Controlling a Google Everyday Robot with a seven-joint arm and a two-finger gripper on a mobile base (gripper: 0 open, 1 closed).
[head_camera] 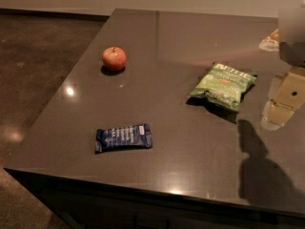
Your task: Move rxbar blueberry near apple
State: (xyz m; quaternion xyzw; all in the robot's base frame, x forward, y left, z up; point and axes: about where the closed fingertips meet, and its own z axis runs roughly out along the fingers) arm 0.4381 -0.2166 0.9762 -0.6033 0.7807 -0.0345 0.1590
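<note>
The rxbar blueberry (124,137), a flat dark blue wrapper with white lettering, lies near the front left of the dark table (167,32). The apple (114,58), red with yellowish patches, stands farther back on the left, well apart from the bar. My gripper (281,106) hangs at the right edge of the view, above the table to the right of the chip bag, far from both the bar and the apple. It holds nothing that I can see.
A green chip bag (223,85) lies right of centre, between the gripper and the bar. The small pale shape at the far right is a fingertip of my gripper. The table's left and front edges drop to a dark floor (33,56).
</note>
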